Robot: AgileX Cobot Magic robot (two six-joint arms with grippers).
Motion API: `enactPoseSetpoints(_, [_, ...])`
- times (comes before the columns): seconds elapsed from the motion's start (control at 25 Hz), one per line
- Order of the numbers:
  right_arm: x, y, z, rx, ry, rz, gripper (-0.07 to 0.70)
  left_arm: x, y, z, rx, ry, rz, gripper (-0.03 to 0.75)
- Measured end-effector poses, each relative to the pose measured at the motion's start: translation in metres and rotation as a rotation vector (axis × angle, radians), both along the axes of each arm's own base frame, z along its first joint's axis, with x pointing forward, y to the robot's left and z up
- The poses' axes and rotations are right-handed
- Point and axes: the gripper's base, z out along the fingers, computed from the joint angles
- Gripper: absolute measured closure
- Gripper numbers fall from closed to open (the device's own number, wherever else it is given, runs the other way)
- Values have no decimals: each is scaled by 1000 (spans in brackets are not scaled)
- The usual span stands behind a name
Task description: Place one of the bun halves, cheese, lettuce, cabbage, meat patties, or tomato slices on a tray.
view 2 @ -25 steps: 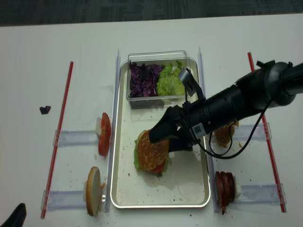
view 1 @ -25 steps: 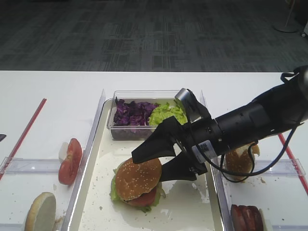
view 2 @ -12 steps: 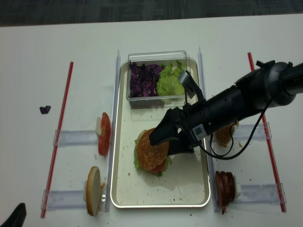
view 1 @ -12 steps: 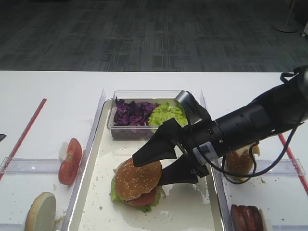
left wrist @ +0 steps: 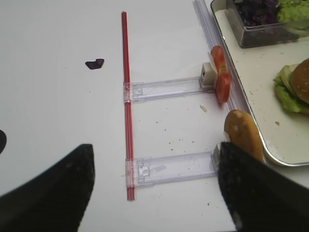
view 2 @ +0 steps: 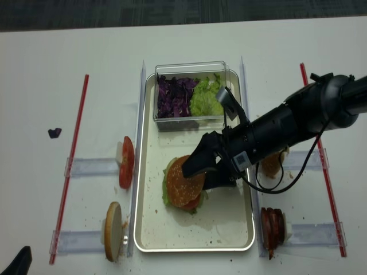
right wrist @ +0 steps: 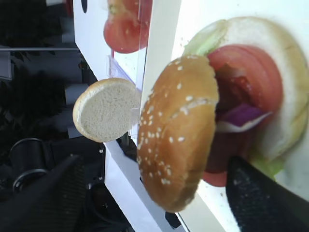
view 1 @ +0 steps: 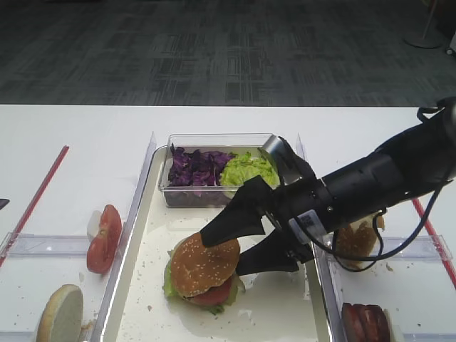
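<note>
— Bun top (view 1: pixel 204 265) is sitting tilted on the stack, mid-tray (view 1: pixel 285 313). Placed?
— Seemingly. Right gripper (view 1: pixel 239 244) is straddling it, jaws wide, gripping nothing; only withdrawing is remaining. Left gripper (left wrist: pixel 149 193) is gaping over the table, well apart from the tray.

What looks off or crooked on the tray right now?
The sesame bun top sits askew: it tilts off the stack, leaving the tomato slices and a purple cabbage shred exposed. The right gripper straddles it with open jaws. Crumbs speckle the tray.
</note>
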Motion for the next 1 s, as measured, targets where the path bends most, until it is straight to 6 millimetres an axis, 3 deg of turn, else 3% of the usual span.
enactPoseSetpoints(0.32, [13,-28,-1,-11,29,-74,17,0,0,0,-5,0,-3,224])
enactPoseSetpoints(0.72, [11,-30,18,-15,-25,-40,17,0,0,0,0,0,0,224])
enactPoseSetpoints(1.0, [30,-29,34,-119,-24,35,17,0,0,0,-5,0,-3,224])
